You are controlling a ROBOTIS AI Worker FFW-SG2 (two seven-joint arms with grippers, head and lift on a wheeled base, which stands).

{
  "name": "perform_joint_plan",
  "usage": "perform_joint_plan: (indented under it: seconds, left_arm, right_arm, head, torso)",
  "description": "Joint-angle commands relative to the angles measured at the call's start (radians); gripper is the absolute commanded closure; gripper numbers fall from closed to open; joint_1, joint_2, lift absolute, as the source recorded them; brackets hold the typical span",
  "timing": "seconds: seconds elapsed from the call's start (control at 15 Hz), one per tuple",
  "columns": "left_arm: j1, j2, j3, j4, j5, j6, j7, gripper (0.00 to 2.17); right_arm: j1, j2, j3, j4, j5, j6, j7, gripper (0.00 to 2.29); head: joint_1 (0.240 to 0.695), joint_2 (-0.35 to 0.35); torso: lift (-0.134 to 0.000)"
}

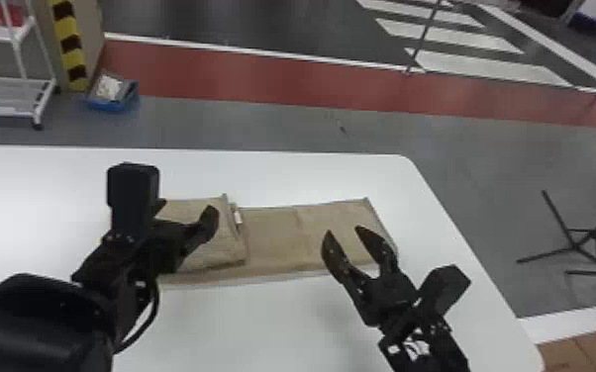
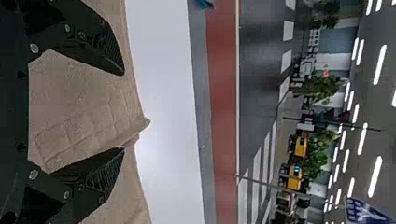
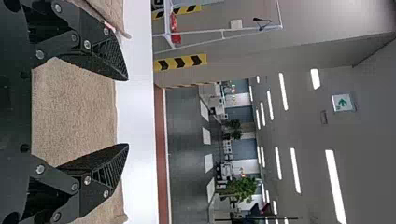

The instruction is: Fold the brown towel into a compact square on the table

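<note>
In the head view the brown towel (image 1: 274, 237) lies as a long strip across the table, its left part folded over and thicker, with a small white tag at the fold's edge. My left gripper (image 1: 188, 210) stands open above that folded part, whose left end is hidden behind the arm. Over the towel's right, flatter part is my right gripper (image 1: 342, 232), open and holding nothing. The left wrist view has the left gripper (image 2: 124, 111) spread over the towel (image 2: 84, 107). Bare towel (image 3: 74, 107) lies between the separated fingers of the right gripper (image 3: 128, 112) in the right wrist view.
The white table (image 1: 272, 173) ends at a rounded far right corner. Beyond it on the floor are a white rack (image 1: 5, 94) and a blue bin (image 1: 114, 101) at the left, and black stand legs (image 1: 579, 242) at the right.
</note>
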Motion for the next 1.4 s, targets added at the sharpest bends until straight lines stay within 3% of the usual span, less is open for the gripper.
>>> perform_joint_plan:
  seconds: [0.0, 0.13, 0.27, 0.4, 0.53, 0.67, 0.87, 1.27, 1.33]
  left_arm:
    - [0.085, 0.06, 0.098, -0.005, -0.017, -0.202, -0.002, 0.06]
    - [0.168, 0.089, 0.199, -0.005, -0.006, -0.355, -0.013, 0.06]
    - [0.229, 0.101, 0.276, -0.003, 0.026, -0.472, -0.041, 0.06]
    - [0.261, 0.104, 0.307, 0.021, 0.041, -0.546, -0.071, 0.06]
    - [0.266, 0.107, 0.308, 0.049, 0.043, -0.579, -0.079, 0.06]
    - [0.266, 0.109, 0.308, 0.064, 0.047, -0.582, -0.096, 0.06]
    - [0.266, 0.127, 0.31, 0.086, 0.08, -0.616, -0.1, 0.06]
    - [0.277, 0.129, 0.325, 0.095, 0.101, -0.635, -0.113, 0.06]
    - [0.28, 0.129, 0.328, 0.095, 0.104, -0.635, -0.117, 0.06]
  right_arm:
    - [-0.02, 0.002, 0.037, -0.01, 0.004, 0.057, -0.015, 0.45]
    - [-0.089, 0.005, 0.08, 0.0, 0.007, 0.146, -0.043, 0.45]
    - [-0.162, 0.008, 0.154, 0.024, 0.064, 0.207, -0.103, 0.45]
    - [-0.239, 0.025, 0.243, 0.059, 0.11, 0.299, -0.155, 0.45]
    - [-0.299, 0.053, 0.281, 0.104, 0.119, 0.385, -0.176, 0.45]
    - [-0.333, 0.089, 0.286, 0.144, 0.133, 0.471, -0.198, 0.45]
    - [-0.354, 0.103, 0.301, 0.184, 0.14, 0.465, -0.21, 0.46]
    - [-0.373, 0.105, 0.316, 0.188, 0.146, 0.484, -0.221, 0.48]
    - [-0.38, 0.105, 0.322, 0.188, 0.148, 0.49, -0.221, 0.68]
  head:
    - [0.695, -0.242]
    - [0.695, -0.135]
    - [0.695, -0.06]
    - [0.695, 0.042]
    - [0.695, 0.098]
    - [0.695, 0.134]
    - [0.695, 0.157]
    - [0.695, 0.177]
    - [0.695, 0.18]
  torso:
    - [-0.123]
    - [-0.123]
    - [-0.123]
    - [-0.123]
    - [-0.123]
    - [-0.123]
    - [-0.123]
    - [-0.123]
    - [-0.123]
